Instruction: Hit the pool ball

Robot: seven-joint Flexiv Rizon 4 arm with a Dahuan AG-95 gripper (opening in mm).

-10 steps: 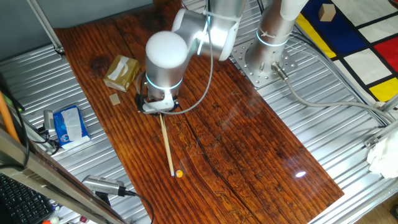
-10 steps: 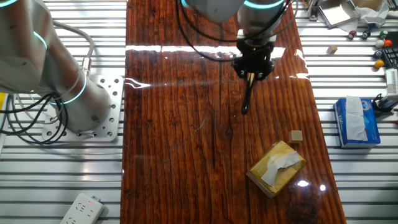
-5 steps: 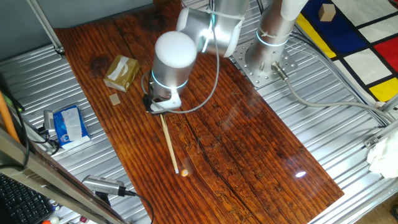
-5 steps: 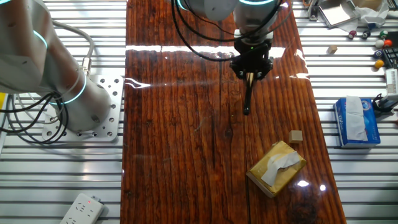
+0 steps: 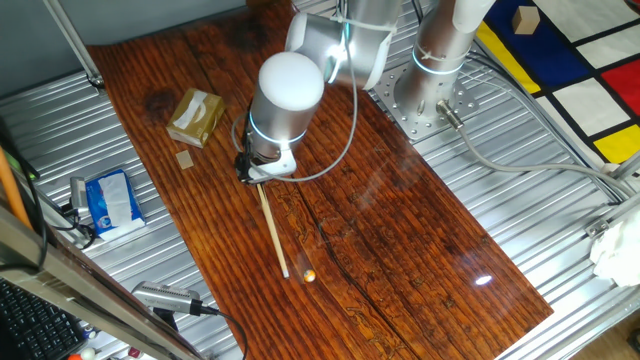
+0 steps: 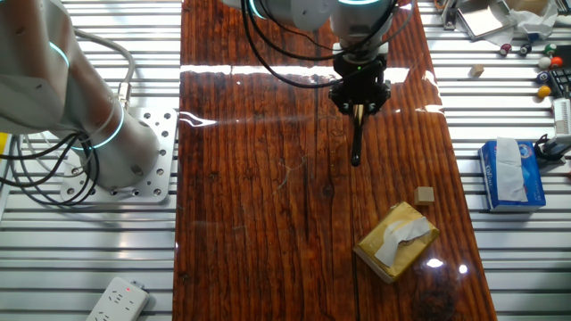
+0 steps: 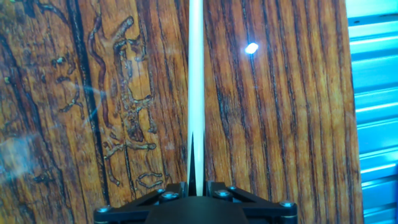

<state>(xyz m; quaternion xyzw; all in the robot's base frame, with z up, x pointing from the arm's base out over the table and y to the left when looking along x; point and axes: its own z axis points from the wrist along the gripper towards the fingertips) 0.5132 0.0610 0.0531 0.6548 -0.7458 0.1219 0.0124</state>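
The jaws are clamped on a thin stick [image 5: 272, 230] that points to the bottom of the frame. The ball [image 5: 309, 276] sits on the counter [image 5: 400, 230], just right of the stick's tip.

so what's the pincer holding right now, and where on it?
The pincer is shut on a thin pale stick, gripped partway along; the front part runs out along the table toward the ball.
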